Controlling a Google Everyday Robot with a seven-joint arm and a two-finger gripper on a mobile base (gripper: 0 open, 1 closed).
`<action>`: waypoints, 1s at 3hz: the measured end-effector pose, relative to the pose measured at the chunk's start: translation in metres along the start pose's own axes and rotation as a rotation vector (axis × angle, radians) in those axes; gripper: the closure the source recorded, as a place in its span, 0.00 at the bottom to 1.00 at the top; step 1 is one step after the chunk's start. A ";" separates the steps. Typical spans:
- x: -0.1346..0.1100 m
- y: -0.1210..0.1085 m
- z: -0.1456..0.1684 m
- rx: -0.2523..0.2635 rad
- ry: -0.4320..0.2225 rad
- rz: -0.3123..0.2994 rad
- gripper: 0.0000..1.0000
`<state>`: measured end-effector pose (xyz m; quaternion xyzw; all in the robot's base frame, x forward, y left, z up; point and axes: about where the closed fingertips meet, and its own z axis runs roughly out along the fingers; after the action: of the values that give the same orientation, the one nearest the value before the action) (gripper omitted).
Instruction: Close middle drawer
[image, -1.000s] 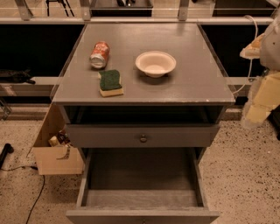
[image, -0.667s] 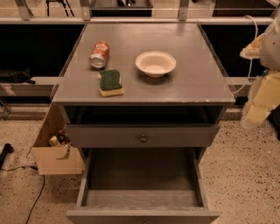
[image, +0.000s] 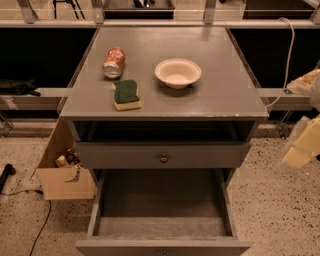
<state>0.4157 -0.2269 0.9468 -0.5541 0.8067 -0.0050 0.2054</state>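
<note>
Gaping toward the camera, the middle drawer (image: 162, 220) is sitting pulled far out of the grey cabinet (image: 235, 95), its bare floor showing and its front panel running along the bottom edge of the view. I am taking it as the middle one because the knobbed drawer (image: 163, 158) that looks pushed in is lying just above it, and a third would be hiding underneath. That is a judgement, not a thing seen.

From the gripper (image: 301, 147), which is hanging off the cabinet's right side at about the height of that upper drawer, the open drawer is lying to the left and lower in the view, nearer the camera. The gripper is wide open.

The drawer's front is stretching left to right, while its travel is running straight back into the cabinet, away from the camera. So the coming push is likely calling for the gripper to come leftward and round in front of the panel, near its centre, before pressing inward — a push at one end could be skewing the drawer in its runners.

Farther up and to the gripper's left, on the cabinet top, a bowl (image: 178, 73), a green sponge (image: 126, 94) and a tipped can (image: 114, 62) are resting apart from one another, out of the drawer's path. Farthest left of the gripper, a cardboard box (image: 62, 182) is standing on the floor beside the cabinet.
</note>
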 end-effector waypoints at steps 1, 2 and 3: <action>0.030 0.031 0.036 0.005 -0.059 0.127 0.00; 0.028 0.030 0.034 0.005 -0.057 0.120 0.00; 0.030 0.034 0.044 0.007 -0.086 0.149 0.00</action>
<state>0.3914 -0.2307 0.8888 -0.4915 0.8360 0.0312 0.2418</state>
